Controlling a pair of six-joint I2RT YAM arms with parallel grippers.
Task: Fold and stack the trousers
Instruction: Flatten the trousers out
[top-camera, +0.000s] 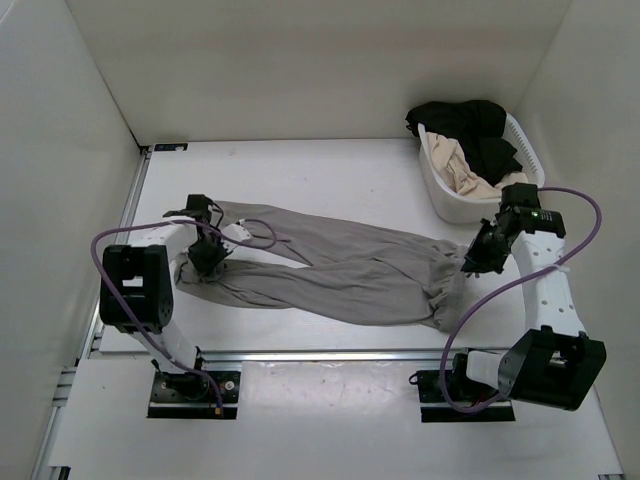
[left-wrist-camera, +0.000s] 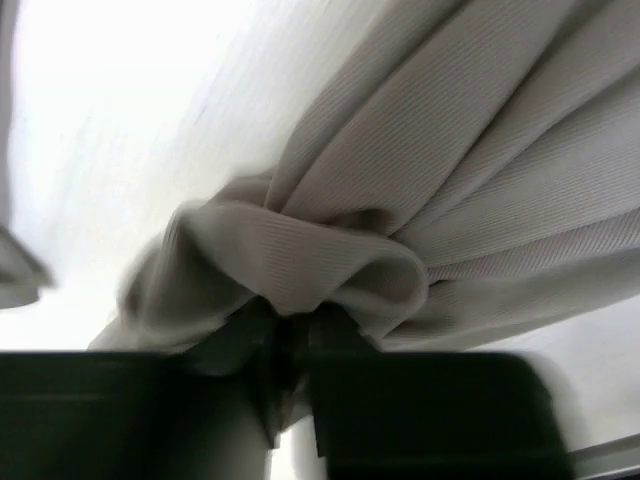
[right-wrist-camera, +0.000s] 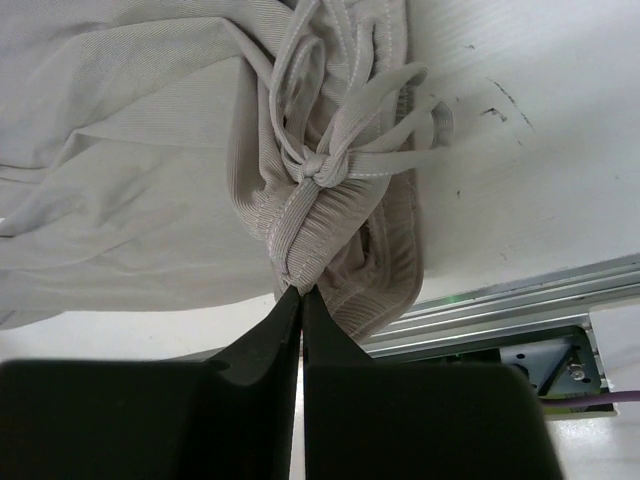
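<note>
The trousers (top-camera: 340, 270) lie spread across the middle of the table (top-camera: 330, 180). The two wide legs run toward 9 o'clock and spread apart in a V, and the gathered waistband points to 3 o'clock. The left tool (top-camera: 210, 258) sits at the leg ends at 9 o'clock. In its wrist view the left tool (left-wrist-camera: 295, 350) has its jaws drawn narrow on a bunched fold of the grey fabric (left-wrist-camera: 450, 170), which puffs up just above the fingertips. The right tool (top-camera: 472, 262) is at the waistband at 3 o'clock. Seen from its own wrist, the right tool (right-wrist-camera: 301, 295) has its jaws pressed almost together, and the tips nip the lower edge of the ribbed waistband (right-wrist-camera: 320, 240). The knotted drawstring (right-wrist-camera: 315, 172) lies just beyond, toward 12 o'clock. A white basket (top-camera: 440, 205) stands on the table at 2 o'clock, well apart from the legs but near the waistband. It holds a black garment (top-camera: 470, 125) draped over its far rim and a cream garment (top-camera: 460, 165) inside.
</note>
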